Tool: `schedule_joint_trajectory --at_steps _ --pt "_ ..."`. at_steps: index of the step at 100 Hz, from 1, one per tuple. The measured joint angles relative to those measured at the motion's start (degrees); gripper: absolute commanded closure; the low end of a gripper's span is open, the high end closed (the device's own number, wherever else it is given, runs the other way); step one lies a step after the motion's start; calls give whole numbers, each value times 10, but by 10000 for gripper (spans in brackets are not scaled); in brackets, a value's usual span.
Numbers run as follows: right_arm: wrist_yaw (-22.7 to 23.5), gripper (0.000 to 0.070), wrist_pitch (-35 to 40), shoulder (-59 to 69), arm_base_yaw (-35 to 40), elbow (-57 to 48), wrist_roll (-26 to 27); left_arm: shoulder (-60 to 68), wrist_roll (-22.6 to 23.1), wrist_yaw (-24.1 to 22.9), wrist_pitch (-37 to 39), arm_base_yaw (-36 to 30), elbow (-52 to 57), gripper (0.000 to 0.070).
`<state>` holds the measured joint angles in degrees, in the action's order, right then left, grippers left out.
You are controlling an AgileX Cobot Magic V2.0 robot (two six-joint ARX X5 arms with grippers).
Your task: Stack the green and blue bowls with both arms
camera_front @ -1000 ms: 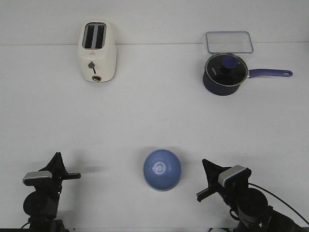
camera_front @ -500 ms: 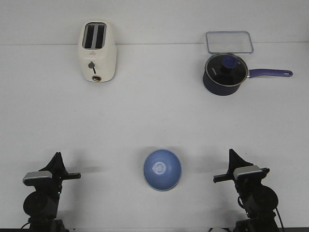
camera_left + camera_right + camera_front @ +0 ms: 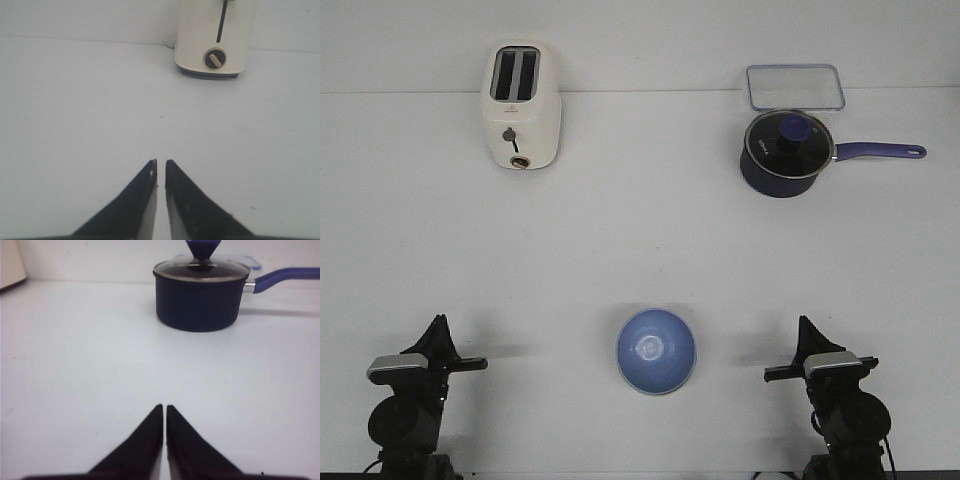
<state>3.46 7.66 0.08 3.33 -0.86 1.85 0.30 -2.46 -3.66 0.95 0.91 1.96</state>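
Observation:
The periwinkle blue bowl [image 3: 656, 350] sits upright on the white table, near the front and midway between my arms. A thin pale edge shows under its near side. No separate green bowl is in view. My left gripper [image 3: 440, 322] is shut and empty, low at the front left, well left of the bowl. In the left wrist view its tips [image 3: 161, 162] nearly touch above bare table. My right gripper [image 3: 803, 324] is shut and empty at the front right, right of the bowl. In the right wrist view it [image 3: 164, 406] points toward the saucepan.
A cream toaster [image 3: 521, 106] stands at the back left and also shows in the left wrist view [image 3: 214, 37]. A dark navy lidded saucepan [image 3: 783, 153] with a long handle stands at the back right and shows in the right wrist view [image 3: 200, 295]. A clear lid [image 3: 795, 86] lies behind it.
My right arm has drawn back to the right, away from the bowl, and turned to point straight ahead. The left arm and the bowl have not moved.

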Motion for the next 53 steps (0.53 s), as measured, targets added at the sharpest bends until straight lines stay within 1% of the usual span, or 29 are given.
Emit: schedule_joint_trajectory --at_steps 16,53 --pt "0 690 -12 0 0 0 1 0 0 0 0 0 0 685" --pt "0 690 -11 0 0 0 0 0 0 0 0 0 0 685"
